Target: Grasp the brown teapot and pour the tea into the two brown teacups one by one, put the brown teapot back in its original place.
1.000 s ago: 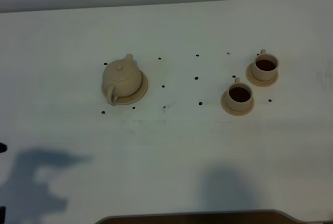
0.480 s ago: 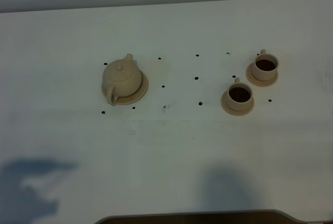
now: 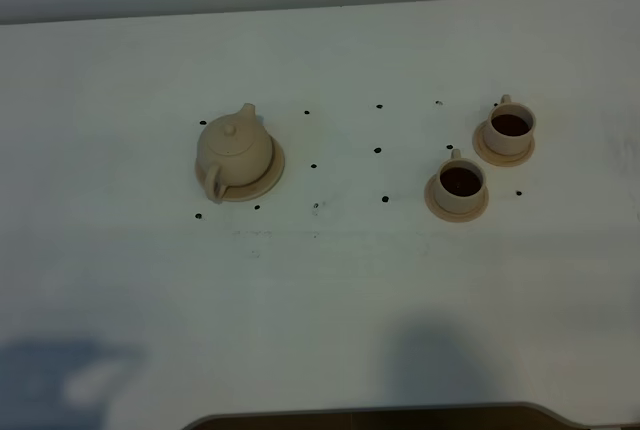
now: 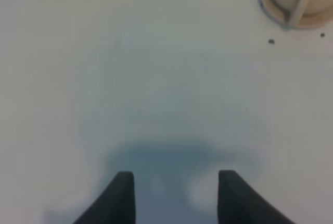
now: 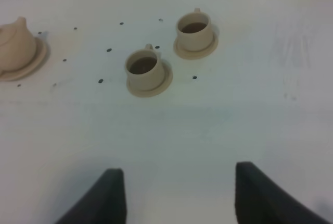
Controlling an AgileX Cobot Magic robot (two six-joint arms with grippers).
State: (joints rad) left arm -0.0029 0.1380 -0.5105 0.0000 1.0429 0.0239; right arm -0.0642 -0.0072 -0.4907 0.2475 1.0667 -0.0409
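Shadow at the table's (image 3: pixel 330 320) near-left edge is what has changed: a sec ago a dark bit of the left arm showed at the overhead view's left border w/ a sharp shadow beside it; now that bit is gone from the overhead view and the shadow is fainter and lower, so the left arm is backing off. Left gripper (image 4: pixel 176 195) shows only in its wrist view, fingers (image 4: pixel 123 195) well apart, nothing between them, bare table below. Brown teapot (image 3: pixel 233 153) sits upright, lid on, centred on its wide saucer (image 3: pixel 272 178), i.e. the original place, left of table centre. Its long axis runs handle-to-spout: spout at approx 1 o'clock toward the far edge, loop handle at approx 7 o'clock toward the near-left. Small black dots (image 3: pixel 314 165) mark the tabletop btwn pot and cups. Moving right, the nearer teacup (image 3: pixel 460 182) stands on its saucer w/ dark liquid inside, tiny handle at 12 o'clock; just beyond it at approx 2 o'clock the farther teacup (image 3: pixel 511 125), also on a saucer, also dark inside, handle at approx 11 o'clock. The two brown teacups are close but apart, and well apart from the pot. Right gripper (image 5: pixel 174 195) is seen only from its wrist cam, fingers spread wide, empty, well short of the cups. Judgement: both cups filled, pot back on its saucer, arm retreating, so the task looks done or all but done; nothing left to grasp.
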